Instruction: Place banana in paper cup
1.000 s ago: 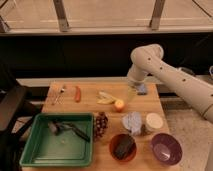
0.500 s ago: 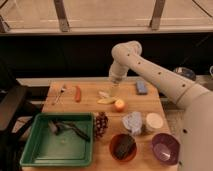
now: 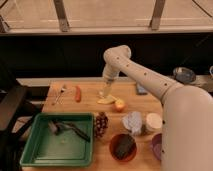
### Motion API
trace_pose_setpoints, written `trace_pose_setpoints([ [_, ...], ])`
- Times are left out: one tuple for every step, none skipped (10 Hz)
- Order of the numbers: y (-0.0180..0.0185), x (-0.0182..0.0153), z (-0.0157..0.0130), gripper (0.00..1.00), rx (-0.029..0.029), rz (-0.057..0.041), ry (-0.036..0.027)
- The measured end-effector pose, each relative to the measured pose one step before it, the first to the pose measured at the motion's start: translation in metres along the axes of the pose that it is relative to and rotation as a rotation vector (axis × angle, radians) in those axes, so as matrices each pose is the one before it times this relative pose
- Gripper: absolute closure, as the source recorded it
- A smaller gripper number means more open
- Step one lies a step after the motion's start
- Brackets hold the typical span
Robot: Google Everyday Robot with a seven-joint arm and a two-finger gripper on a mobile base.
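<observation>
The banana (image 3: 106, 100), small and pale yellow-cream, lies on the wooden table (image 3: 90, 107) near its middle, just left of a round orange fruit (image 3: 119, 105). My gripper (image 3: 105, 92) points down right over the banana, well above its top. The paper cup (image 3: 153, 121), off-white and round, stands to the right and nearer the front, well apart from the gripper. My white arm reaches in from the right.
A red-orange stick vegetable (image 3: 78, 93) and a fork (image 3: 60, 93) lie at the left. A green tray (image 3: 30, 147) holds a brush. Grapes (image 3: 101, 124), a crumpled pale bag (image 3: 133, 122), an orange-red bowl (image 3: 123, 146), a purple bowl (image 3: 157, 146) and a blue sponge (image 3: 141, 90) surround the cup.
My arm has swung left from the blue sponge area to the banana, and the gripper has come down over it. The objects on the table have not moved.
</observation>
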Motion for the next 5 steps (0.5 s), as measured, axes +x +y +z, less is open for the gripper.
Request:
trace_pose_setpoints([
  [-0.00262, 0.00129, 0.00629, 0.35, 0.00656, 0.01004, 0.01213],
  [-0.00282, -0.00065, 0.00997, 0.35, 0.01149, 0.00922, 0.01352],
  [-0.00229, -0.00235, 0.00988, 0.35, 0.00904, 0.00265, 0.00924],
  [-0.00142, 0.00013, 0.01242, 0.35, 0.00032, 0.00382, 0.00344],
  [-0.00161, 0.00247, 0.00991, 0.35, -0.00459, 0.00803, -0.00117],
])
